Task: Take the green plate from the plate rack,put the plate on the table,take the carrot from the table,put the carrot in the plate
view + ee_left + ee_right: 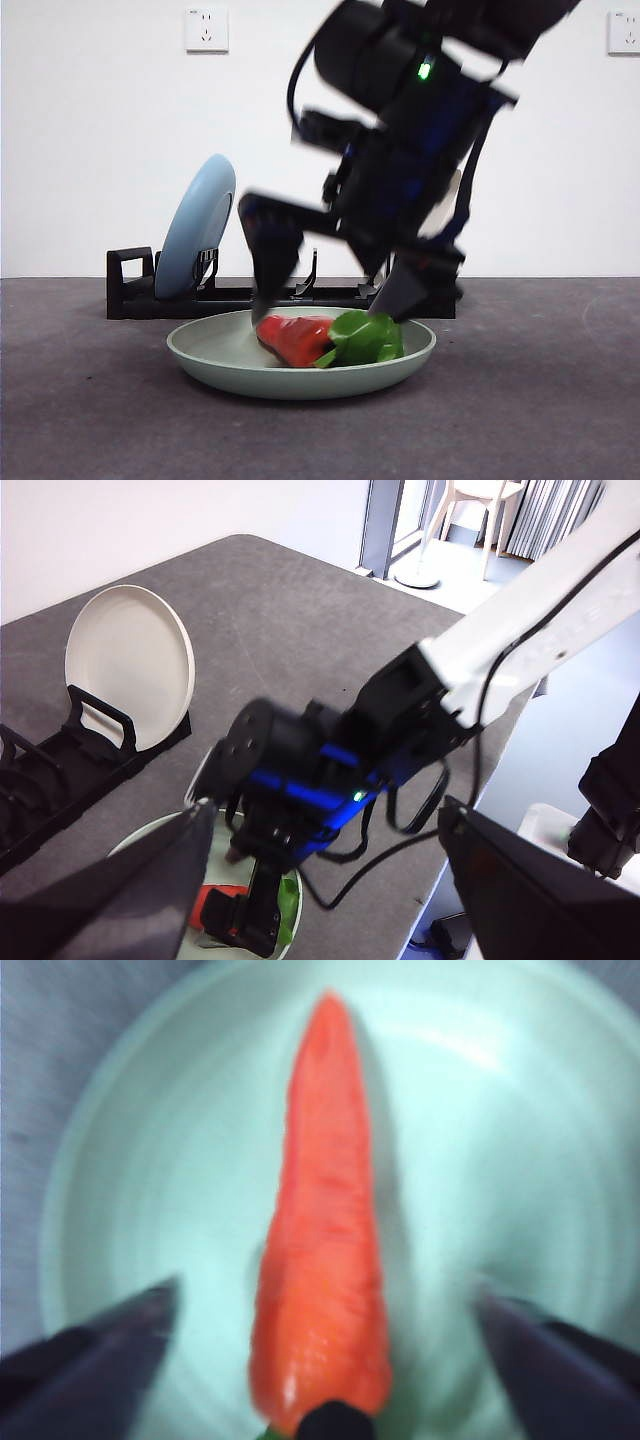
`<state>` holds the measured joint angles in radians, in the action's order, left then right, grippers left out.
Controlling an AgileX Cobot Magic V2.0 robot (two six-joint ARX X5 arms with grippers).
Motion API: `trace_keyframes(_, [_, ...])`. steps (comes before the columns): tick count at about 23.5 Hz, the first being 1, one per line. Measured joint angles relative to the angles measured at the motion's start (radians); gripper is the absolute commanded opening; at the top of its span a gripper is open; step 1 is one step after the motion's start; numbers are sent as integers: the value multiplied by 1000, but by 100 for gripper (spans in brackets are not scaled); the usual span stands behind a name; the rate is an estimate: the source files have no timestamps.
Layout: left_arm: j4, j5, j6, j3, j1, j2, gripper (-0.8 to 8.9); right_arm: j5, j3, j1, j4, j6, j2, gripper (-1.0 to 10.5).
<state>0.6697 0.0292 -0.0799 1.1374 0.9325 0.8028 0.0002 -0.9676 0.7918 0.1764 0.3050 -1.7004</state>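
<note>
The green plate (200, 355) lies flat on the table (90, 420) in front of the plate rack (130, 292). In the plate lies the carrot (298, 340), its green leaves (366, 337) to the right. My right gripper (330, 308) hangs low over the plate, open, one jaw on each side of the carrot. The right wrist view shows the carrot (320, 1250) lengthwise between the spread jaws of the right gripper (325, 1295), on the green plate (500, 1160). My left gripper (328, 815) is open and empty, high above the right arm and the plate (150, 835).
A light blue plate (195, 225) stands in the rack's left end. A cream plate (130, 665) stands at the rack's (60, 760) other end. The table's edge runs close beside the green plate in the left wrist view.
</note>
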Motion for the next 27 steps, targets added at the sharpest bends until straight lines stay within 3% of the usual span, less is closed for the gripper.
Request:
trace_keyframes(5, [19, 0, 0, 0, 0, 0, 377, -1, -26, 0, 221, 5, 248, 598])
trace_keyframes(11, [93, 0, 0, 0, 0, 0, 375, -108, -31, 0, 575, 5, 568, 586])
trace_keyframes(14, [138, 0, 0, 0, 0, 0, 357, -131, -31, 0, 687, 6, 700, 417])
trace_keyframes(16, [167, 0, 0, 0, 0, 0, 248, -131, -31, 0, 733, 6, 772, 263])
trace_keyframes(19, [219, 0, 0, 0, 0, 0, -30, -131, -31, 0, 789, 6, 852, 10])
trace_keyframes(27, [287, 0, 0, 0, 0, 0, -3, -129, -31, 1, 822, 6, 930, 3])
